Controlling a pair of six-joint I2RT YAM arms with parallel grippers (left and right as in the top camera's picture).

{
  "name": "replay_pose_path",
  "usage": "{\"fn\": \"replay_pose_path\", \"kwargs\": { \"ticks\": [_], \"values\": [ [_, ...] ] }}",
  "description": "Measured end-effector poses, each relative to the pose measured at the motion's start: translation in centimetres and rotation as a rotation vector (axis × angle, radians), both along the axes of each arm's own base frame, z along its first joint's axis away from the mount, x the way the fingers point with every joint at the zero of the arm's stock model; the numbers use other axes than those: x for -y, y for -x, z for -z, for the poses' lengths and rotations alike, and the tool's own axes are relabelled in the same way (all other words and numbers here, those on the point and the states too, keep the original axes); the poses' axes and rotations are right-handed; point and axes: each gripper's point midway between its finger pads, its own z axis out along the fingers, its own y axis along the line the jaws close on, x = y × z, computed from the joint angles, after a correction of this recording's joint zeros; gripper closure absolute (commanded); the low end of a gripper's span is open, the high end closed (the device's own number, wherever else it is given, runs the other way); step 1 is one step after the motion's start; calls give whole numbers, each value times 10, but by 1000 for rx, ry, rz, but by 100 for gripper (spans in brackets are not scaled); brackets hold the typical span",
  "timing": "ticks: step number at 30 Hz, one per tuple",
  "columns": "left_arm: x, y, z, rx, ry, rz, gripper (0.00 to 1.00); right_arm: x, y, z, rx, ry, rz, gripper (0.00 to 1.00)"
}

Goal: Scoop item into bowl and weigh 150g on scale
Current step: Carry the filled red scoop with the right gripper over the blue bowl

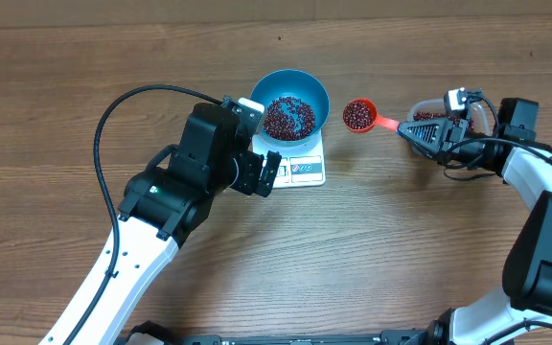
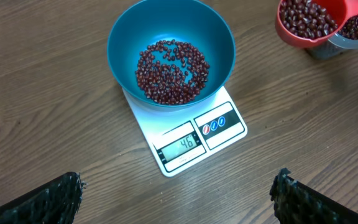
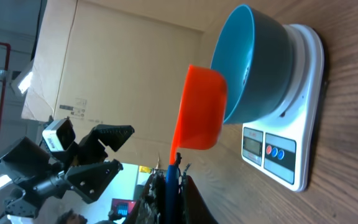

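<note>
Wooden table [image 1: 56, 86]: your right gripper [image 1: 408, 128] clamps a red scoop [image 1: 385, 122] of beans [image 1: 357, 115] beside the blue bowl [image 1: 316, 94] on the scale [image 1: 305, 171]; left gripper [image 1: 260, 174] gapes wide, empty.

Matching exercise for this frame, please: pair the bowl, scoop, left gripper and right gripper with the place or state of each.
Things:
1. bowl
2. scoop
3. left gripper
4. right gripper

States:
A. open, holding nothing, near the scale
B. shut on the scoop's handle
C. on the scale, some beans inside
D. full of beans, beside the bowl

Pairs: 1-C, 2-D, 3-A, 4-B
</note>
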Motion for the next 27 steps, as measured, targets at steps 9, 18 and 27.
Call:
{"fn": "replay_pose_path", "kwargs": {
  "ticks": [9,18,27],
  "values": [
    [0,0,0,0,0,0,0,-24,-10,-5,9,18,-48,96],
    [0,0,0,0,0,0,0,-46,-20,-5,-12,49,-60,96],
    [0,0,0,0,0,0,0,-69,-30,-1,-38,94,-42,96]
  ]
}}
